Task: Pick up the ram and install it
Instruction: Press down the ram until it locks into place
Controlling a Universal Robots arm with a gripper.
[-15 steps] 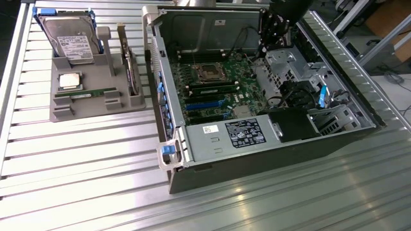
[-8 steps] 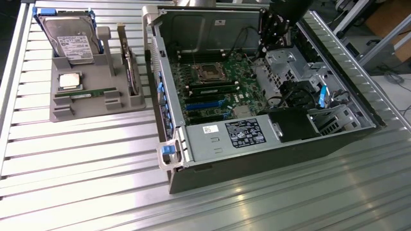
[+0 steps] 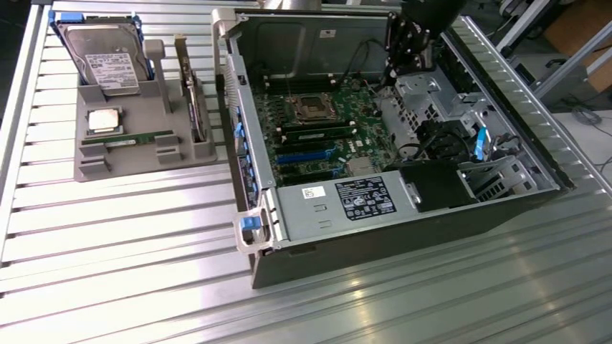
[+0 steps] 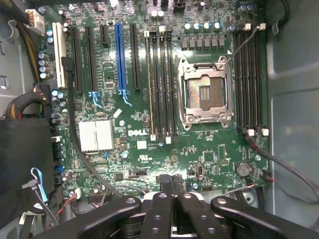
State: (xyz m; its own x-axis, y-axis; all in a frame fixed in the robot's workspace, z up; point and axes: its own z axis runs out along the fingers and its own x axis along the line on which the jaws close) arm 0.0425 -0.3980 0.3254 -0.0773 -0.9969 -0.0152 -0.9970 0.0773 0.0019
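We see the pincer (image 4: 172,185) shut and empty above the motherboard (image 4: 149,99), slots facing up for insertion. One ram (image 3: 127,138) lies in the grey tray (image 3: 125,165) at nine o'clock of the case (image 3: 383,236).

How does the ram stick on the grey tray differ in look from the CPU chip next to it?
Shape: the ram is long and narrow, while the CPU chip is nearly square.
Colour: the ram is green; the CPU chip is silver.
Place: the ram lies in a groove nearer the camera in the exterior view; the CPU chip sits just behind it.
Both rest on the same grey tray, outside the computer case.
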